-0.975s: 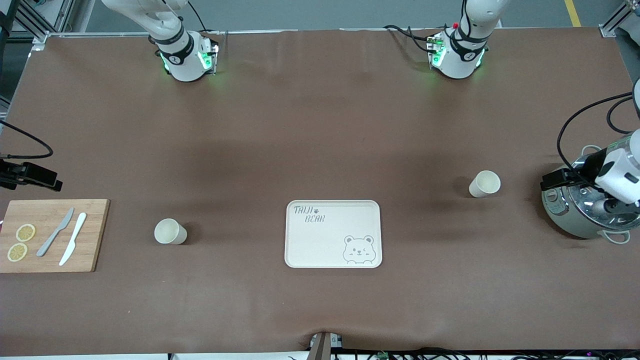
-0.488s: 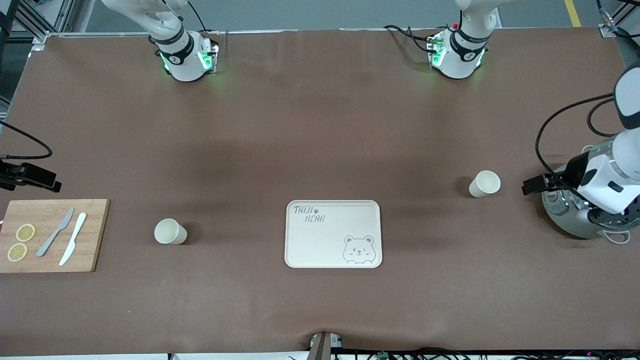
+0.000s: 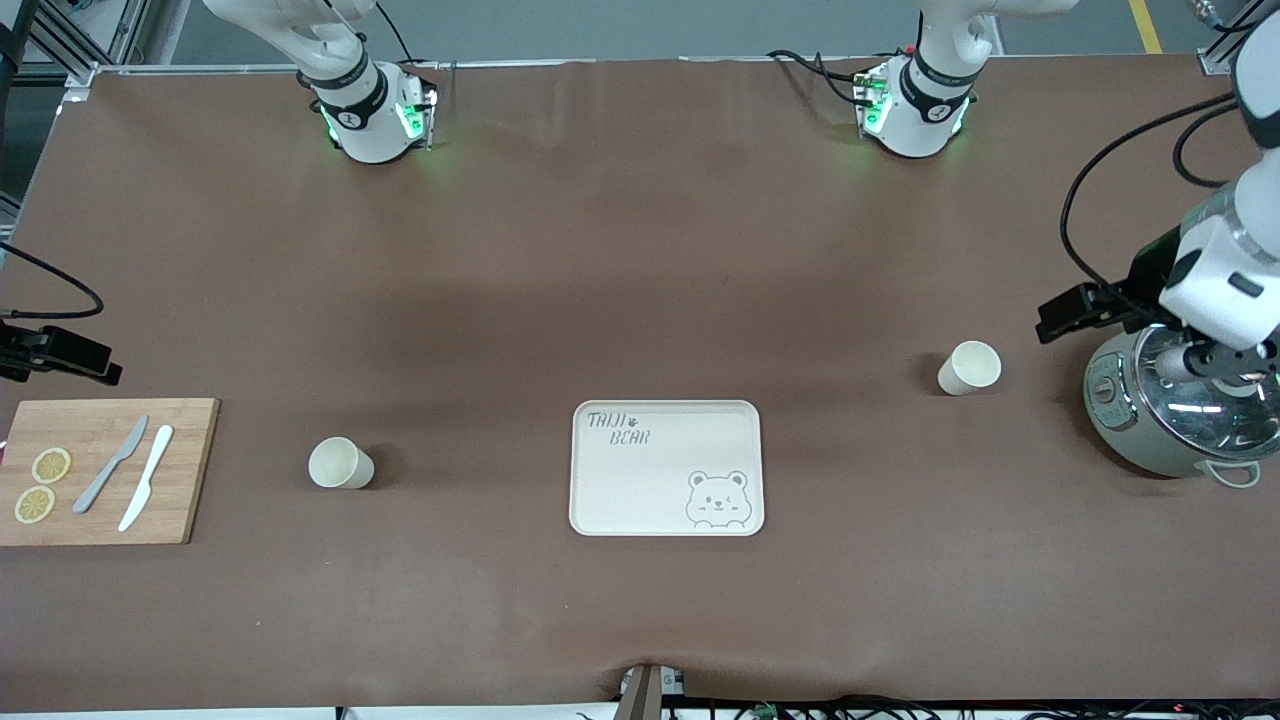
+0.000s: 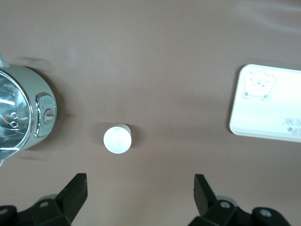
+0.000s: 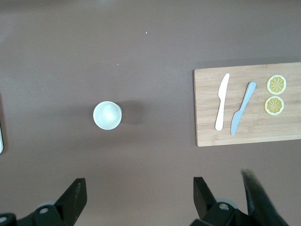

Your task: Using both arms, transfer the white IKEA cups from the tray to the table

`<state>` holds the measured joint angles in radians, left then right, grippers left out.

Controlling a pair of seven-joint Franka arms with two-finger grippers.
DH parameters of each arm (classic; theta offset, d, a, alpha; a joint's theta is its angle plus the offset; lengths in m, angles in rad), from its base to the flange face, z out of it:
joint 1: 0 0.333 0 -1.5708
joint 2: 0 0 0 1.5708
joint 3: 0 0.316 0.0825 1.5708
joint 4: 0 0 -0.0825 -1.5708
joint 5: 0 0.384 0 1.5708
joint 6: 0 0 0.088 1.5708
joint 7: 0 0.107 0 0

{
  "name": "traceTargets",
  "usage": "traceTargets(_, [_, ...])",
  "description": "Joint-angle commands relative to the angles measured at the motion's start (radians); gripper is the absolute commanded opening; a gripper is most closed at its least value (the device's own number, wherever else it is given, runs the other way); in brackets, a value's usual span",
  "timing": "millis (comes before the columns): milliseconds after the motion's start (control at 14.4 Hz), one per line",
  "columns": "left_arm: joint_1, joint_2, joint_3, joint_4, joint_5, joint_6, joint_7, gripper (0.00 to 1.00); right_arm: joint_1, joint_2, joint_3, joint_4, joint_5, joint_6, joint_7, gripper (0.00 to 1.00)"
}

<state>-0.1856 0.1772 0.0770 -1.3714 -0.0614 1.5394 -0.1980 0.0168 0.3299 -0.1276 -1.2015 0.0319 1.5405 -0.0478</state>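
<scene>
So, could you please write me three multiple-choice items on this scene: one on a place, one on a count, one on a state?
1. Where is the tray?
A. between the two cups
B. on the cutting board
C. under the pot

2. How many lemon slices lie on the cutting board?
A. one
B. two
C. four

3. How is the left gripper?
A. shut on a cup
B. open, empty
C. holding the lid

Key: 1 A, the cups flank it; 2 B, two slices show; 3 B, its fingers stand apart with the cup on the table.
</scene>
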Motion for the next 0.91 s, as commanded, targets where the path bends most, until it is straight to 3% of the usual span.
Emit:
traceTargets(0, [-0.011, -0.076, 0.026, -0.011, -0.029, -0.063, 0.080, 1.00, -0.012, -0.002, 0.014, 0.008, -0.012, 0.016, 0.011, 1.00])
traceTargets(348, [0.014, -0.162, 0.012, -0.017, -0.026, -0.195, 0.182, 1.00, -0.011, -0.002, 0.014, 0.008, -0.012, 0.035, 0.011, 1.00])
traceTargets(557, [0.164, -0.179, -0.155, -0.018, -0.015, -0.220, 0.193, 1.00, -0.009, -0.002, 0.014, 0.008, -0.012, 0.046, 0.011, 1.00])
traceTargets(836, [0.163, -0.180, -0.161, -0.025, -0.015, -0.232, 0.190, 1.00, -0.009, -0.002, 0.016, 0.008, -0.012, 0.046, 0.011, 1.00])
